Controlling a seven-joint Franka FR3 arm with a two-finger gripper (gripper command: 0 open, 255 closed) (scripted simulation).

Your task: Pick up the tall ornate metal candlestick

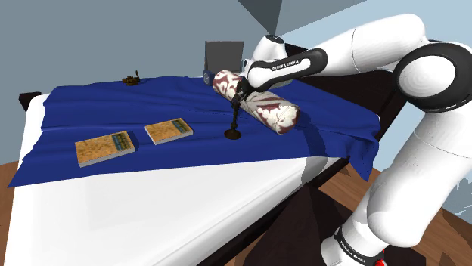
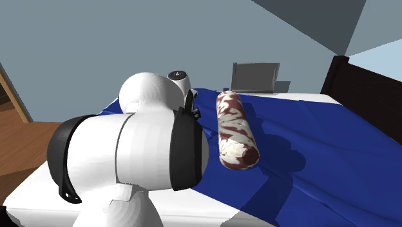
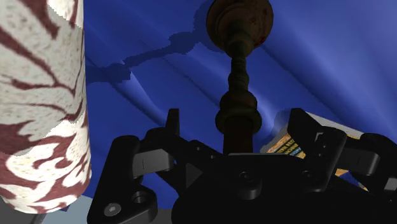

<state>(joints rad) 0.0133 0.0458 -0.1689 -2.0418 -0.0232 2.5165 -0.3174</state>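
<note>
- While the candlestick (image 1: 235, 119) stands upright on the blue blanket (image 1: 113, 106), the hand (image 1: 240, 97) straddles its stem.
- Its 2 fingers (image 3: 172, 124) stand apart, clear of the stem, gripping nothing.

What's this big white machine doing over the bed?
A white robot arm reaches over a bed covered by a blue blanket towards a dark candlestick standing upright beside a red-and-white patterned bolster. Its black claw sits at the candlestick's top, a finger on either side of the stem but not closed on it yet. Two books lie further along the blanket.
</note>
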